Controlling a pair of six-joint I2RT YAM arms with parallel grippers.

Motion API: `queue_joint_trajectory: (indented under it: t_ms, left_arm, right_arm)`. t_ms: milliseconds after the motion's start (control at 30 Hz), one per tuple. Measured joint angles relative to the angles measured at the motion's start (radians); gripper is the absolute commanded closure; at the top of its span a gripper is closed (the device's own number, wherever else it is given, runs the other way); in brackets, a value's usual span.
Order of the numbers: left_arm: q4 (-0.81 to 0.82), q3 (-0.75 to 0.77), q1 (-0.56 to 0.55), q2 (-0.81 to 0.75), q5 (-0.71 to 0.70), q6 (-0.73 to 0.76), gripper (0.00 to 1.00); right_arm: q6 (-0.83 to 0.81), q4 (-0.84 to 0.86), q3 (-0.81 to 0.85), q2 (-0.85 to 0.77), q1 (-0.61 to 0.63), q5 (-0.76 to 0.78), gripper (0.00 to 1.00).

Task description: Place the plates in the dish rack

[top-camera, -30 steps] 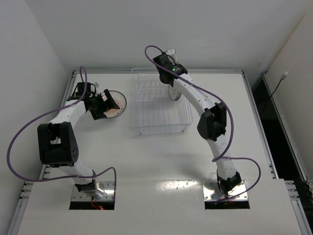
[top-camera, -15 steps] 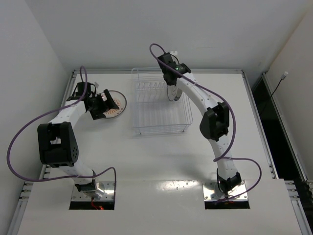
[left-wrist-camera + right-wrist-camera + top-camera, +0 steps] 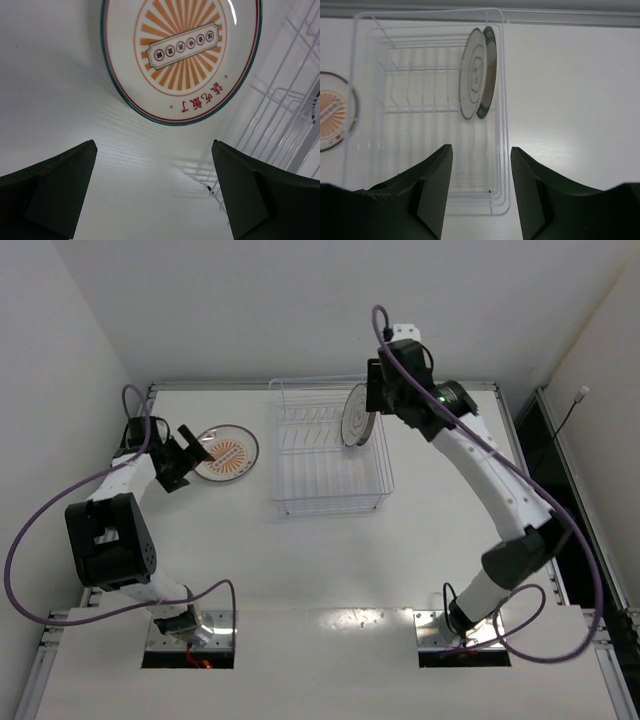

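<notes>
One teal-rimmed plate [image 3: 491,70] mostly hidden behind front plate [image 3: 472,75] | orange plate [image 3: 185,55] cropped

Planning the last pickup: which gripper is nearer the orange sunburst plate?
Left. The left gripper hovers open right beside the orange sunburst plate; the right gripper is across the dish rack from it.

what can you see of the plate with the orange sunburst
The round white plate has an orange sunburst centre around a pale banner of small ringed characters, red characters beneath, and a dark teal rim line. It looks like glazed ceramic, whole. It lies flat, face up, on the white table, left of the clear wire dish rack and apart from it. The open left claw hovers just short of it, not touching.
</notes>
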Motion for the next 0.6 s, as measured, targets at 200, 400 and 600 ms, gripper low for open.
queue_joint_trajectory:
  t_ms: [200, 400, 600]
  left_arm:
    - [0.157, -0.106, 0.104, 0.051, 0.114, -0.105, 0.0]
    - [0.344, -0.112, 0.115, 0.201, 0.202, -0.218, 0.0]
    - [0.521, -0.092, 0.115, 0.304, 0.29, -0.326, 0.16]
  right_arm:
    - [0.016, 0.047, -0.163, -0.206, -0.001, -0.111, 0.53]
    - [0.019, 0.026, -0.336, -0.307, -0.008, -0.139, 0.53]
    - [0.022, -0.012, -0.356, -0.386, -0.026, -0.118, 0.53]
